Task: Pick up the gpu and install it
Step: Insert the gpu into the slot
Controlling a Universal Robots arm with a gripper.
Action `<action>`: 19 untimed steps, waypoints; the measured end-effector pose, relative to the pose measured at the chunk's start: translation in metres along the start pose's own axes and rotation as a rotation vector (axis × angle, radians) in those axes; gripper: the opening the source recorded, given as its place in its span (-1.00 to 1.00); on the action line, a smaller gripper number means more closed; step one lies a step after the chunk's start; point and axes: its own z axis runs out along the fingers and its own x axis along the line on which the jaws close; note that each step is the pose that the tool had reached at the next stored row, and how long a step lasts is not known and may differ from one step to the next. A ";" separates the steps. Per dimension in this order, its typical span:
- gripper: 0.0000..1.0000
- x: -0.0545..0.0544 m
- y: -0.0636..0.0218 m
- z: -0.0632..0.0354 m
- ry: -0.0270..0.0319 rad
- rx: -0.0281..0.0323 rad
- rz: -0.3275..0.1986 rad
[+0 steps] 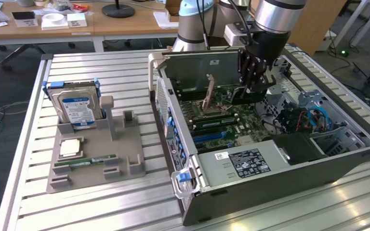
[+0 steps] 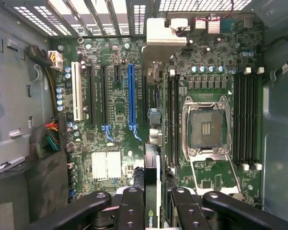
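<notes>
– So, where is the gpu (image 2: pixel 152 167) at this moment?
– Pictured inside the open computer case (image 1: pixel 269 192), hanging edge-on above the motherboard (image 2: pixel 110 129). My gripper (image 2: pixel 155 213) is clenched on it, with my fingers (image 2: pixel 129 211) pressing on either face near the end that carries the green logo. Its silver bracket (image 2: pixel 165 33) points toward the vented rear wall.
– Is it seated?
– Not yet, by my reading. Seen from my wrist, the card runs alongside the long blue slot (image 2: pixel 131 96). From above I cannot tell whether it stands over that slot or over a neighbour hidden beneath it.
– What could spoil the shot?
– Misalignment, chiefly. If the card's contacts come down beside a slot and not in it, they would press on bare board and the small parts around it. A card tilted between my pads would enter at one end and jam. The bracket could also catch on the rear wall's frame and lever the card crooked.
– And your grip?
– It holds a thin card near one end only, so a hard push may make the card pivot or slip between my pads
</notes>
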 end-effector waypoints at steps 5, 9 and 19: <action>-0.47 0.000 0.0001 0.0003 -0.0003 0.0001 0.000; -0.47 0.000 0.0001 0.0026 -0.0005 0.0002 0.000; -0.47 0.000 0.0001 0.0119 -0.0005 0.0001 0.000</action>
